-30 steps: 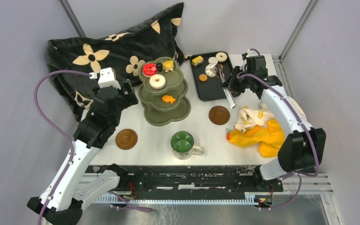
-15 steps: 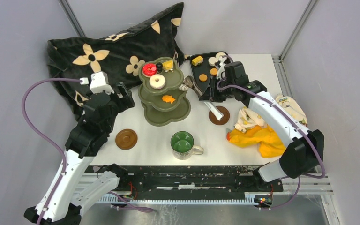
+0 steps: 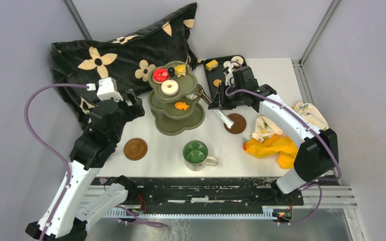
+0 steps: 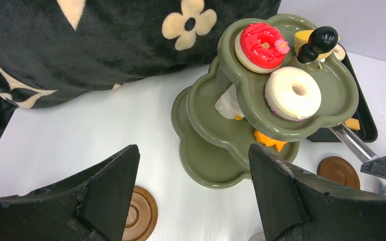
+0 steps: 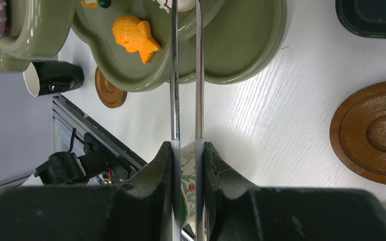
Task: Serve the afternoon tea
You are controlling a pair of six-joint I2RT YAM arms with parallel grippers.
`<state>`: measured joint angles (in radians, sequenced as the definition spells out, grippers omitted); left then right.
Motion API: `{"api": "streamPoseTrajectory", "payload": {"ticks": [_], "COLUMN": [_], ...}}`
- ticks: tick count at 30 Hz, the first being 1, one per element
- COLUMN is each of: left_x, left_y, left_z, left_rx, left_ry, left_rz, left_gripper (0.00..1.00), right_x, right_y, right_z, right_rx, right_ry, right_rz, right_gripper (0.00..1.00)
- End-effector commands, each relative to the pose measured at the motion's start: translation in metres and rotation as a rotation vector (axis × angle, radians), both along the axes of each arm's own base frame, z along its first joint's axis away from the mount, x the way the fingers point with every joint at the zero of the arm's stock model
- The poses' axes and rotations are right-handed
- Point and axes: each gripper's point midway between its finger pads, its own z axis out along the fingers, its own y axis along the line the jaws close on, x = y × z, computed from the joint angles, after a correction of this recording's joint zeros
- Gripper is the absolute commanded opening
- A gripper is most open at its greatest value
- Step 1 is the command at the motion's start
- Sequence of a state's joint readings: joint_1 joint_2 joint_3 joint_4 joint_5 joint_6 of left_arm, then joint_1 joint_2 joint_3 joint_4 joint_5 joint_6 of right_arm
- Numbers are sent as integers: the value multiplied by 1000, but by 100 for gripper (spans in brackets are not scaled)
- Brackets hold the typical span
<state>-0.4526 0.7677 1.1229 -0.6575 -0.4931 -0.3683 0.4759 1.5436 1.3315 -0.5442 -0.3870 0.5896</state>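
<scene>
Metal tongs (image 5: 174,75), clenched in R gripper (image 5: 185,150), are being swung from tray (image 3: 209,75) to mid tier of stand (image 3: 191,120) w/ white pastry (image 4: 227,103), so another item is being served.

Upright olive stand (image 3: 191,122) (donuts (image 3: 169,87) on top)

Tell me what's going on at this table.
The right tool is shut on metal tongs, whose tips reach in at the middle tier of the green stand, near a fish-shaped pastry. The left tool hangs open beside the stand, holding nothing. A red donut and a white donut sit on top; other pastries lie on the black tray.
</scene>
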Motion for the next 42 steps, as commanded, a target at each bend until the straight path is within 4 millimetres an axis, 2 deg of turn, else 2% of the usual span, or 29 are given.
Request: {"api": "streamPoseTrajectory", "payload": {"ticks": [1,3,5,17,23,30,35,42], "left_x": [-4,-5,-5,-2,-1,5,10,15], "left_y": [0,1,1,1,0,-7,-15,-17], "left_z": [17,18,17,18,19,11,7,11], "left_rx": [-59,-60,-60,-49,-50,-47,-56,-46], "left_ry": [-44,-45,-46,-42,-49,-23,0,1], "left_rz": [2,5,8,8,4,-12,-42,-38], "left_gripper": [86,86,86,86,86,87,86,86], "right_x": [23,25,24,15,13,15,35,92], "right_y": [13,14,12,-23,-63,-131,-152,-144], "right_z": [22,23,26,57,66,48,31,16], "right_rx": [42,43,45,-40,-76,-185,-246,-113], "right_ry": [-73,-70,-79,-184,-207,-196,-172,-121], "right_rz": [-5,-11,-19,-105,-207,-381,-424,-424], "right_gripper": [26,40,46,45,41,40,43,43]}}
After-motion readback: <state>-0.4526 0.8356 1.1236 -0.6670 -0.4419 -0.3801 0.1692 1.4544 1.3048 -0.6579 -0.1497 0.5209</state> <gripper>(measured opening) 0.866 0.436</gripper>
